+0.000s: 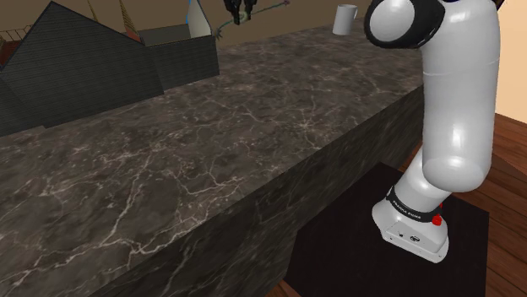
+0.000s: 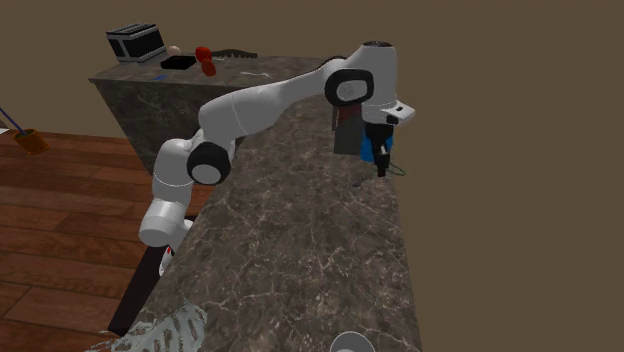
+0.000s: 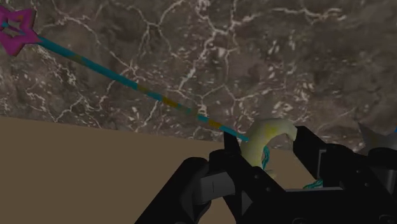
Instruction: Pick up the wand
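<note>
The wand is a thin teal stick (image 3: 127, 81) with yellow bands, a magenta star (image 3: 14, 35) at its far end and a pale curved handle (image 3: 268, 137). My black gripper (image 3: 267, 159) is shut on that handle, the fingers clasping it from both sides. In the second exterior view the gripper (image 2: 381, 162) hangs a little above the dark marble counter (image 2: 300, 230) near its right edge, with the wand (image 2: 396, 168) sticking out as a thin green line. In the shoulder view the gripper (image 1: 239, 12) is at the far end of the counter (image 1: 253, 143).
A blue object (image 2: 366, 148) and a dark red box (image 2: 347, 125) stand just behind the gripper. Dark house-shaped blocks (image 1: 84, 63) sit along the shoulder view's left, a white mug (image 1: 344, 18) at the far corner. A box (image 2: 137, 42) and a red item (image 2: 205, 60) stand far off.
</note>
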